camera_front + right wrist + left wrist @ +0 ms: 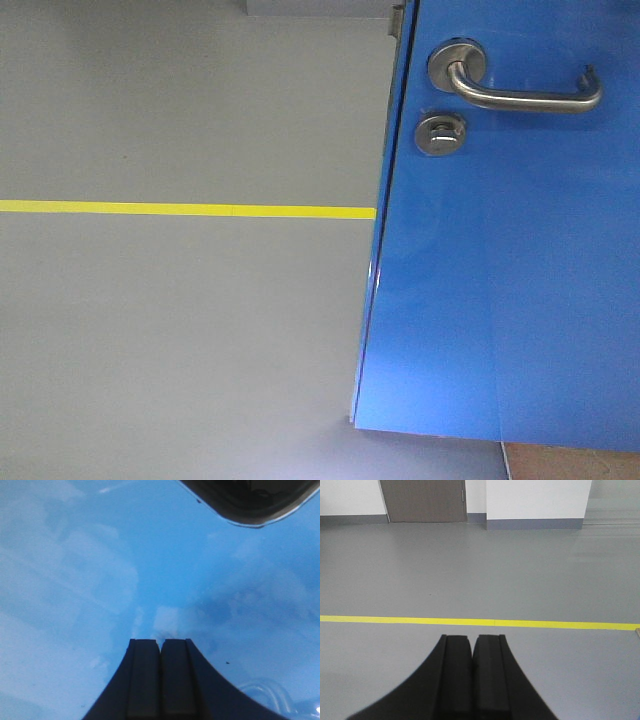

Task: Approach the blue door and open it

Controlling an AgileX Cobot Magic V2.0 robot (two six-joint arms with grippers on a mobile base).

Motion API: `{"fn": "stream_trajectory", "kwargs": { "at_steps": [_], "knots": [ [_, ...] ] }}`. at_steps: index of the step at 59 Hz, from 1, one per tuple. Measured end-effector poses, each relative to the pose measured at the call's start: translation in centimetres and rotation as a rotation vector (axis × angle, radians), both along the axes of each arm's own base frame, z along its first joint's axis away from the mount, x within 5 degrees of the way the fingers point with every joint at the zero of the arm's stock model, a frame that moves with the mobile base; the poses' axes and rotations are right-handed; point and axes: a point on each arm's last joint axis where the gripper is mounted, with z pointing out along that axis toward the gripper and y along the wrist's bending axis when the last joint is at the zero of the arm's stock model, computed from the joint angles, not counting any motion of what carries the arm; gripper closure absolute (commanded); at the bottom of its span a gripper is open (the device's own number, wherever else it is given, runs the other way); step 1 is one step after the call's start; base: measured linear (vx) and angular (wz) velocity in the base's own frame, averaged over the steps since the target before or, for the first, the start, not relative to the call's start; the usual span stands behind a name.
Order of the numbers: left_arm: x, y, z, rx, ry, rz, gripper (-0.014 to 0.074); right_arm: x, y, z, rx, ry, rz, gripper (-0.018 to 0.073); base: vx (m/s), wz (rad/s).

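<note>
From the front camera I get the door (500, 250) filling the right half of the frame, its edge running down beside grey floor (180, 330) crossed by a yellow line (180, 209). Only this view gives me the lever (525, 92) on its round rose, high up, and the thumb-turn (439, 134) just below the rose; neither gripper appears in it.

My left wrist camera sees none of the door: just floor, the same yellow line, and a far wall (535, 500) with a grey-brown door (422, 500) (not the one I want). The left gripper (472, 652) has its fingers pressed together on nothing.

My right wrist camera is all glossy blue panel, so the door lies straight ahead of the right gripper (160, 647), close, though I cannot tell whether the tips touch it. Those fingers are closed too, holding nothing. A dark rounded shape (250, 500) sits at the top right; I cannot say what it is
</note>
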Motion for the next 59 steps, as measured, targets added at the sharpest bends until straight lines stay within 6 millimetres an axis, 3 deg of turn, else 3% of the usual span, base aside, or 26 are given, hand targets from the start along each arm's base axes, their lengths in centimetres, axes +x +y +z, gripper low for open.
{"fn": "stream_trajectory", "kwargs": {
  "at_steps": [8,16,22,32,43,51,59],
  "knots": [
    [0.0,0.0,0.0,0.000,0.000,0.000,0.0524,-0.9,-0.4,0.1,-0.162,0.011,-0.035,0.0551,0.00,0.00],
    [0.0,0.0,0.0,0.000,0.000,0.000,0.0524,-3.9,-0.6,-0.6,-0.424,0.044,-0.090,0.0551,0.00,0.00],
    [0.0,0.0,0.0,0.000,0.000,0.000,0.0524,-6.6,-0.4,-2.3,-0.573,0.049,-0.128,0.0551,0.00,0.00],
    [0.0,0.0,0.0,0.000,0.000,0.000,0.0524,-11.4,0.0,-7.8,-0.685,-0.009,-0.193,0.0551,0.00,0.00],
    [0.0,0.0,0.0,0.000,0.000,0.000,0.0524,-16.2,0.6,-16.0,-0.788,-0.100,-0.253,0.0551,0.00,0.00],
    [0.0,0.0,0.0,0.000,0.000,0.000,0.0524,-18.4,1.0,-20.9,-0.821,-0.093,-0.246,0.0551,0.00,0.00],
    [0.0,0.0,0.0,0.000,0.000,0.000,0.0524,-19.9,1.5,-24.0,-0.848,-0.145,-0.227,0.0551,0.00,0.00]
  ]
}}
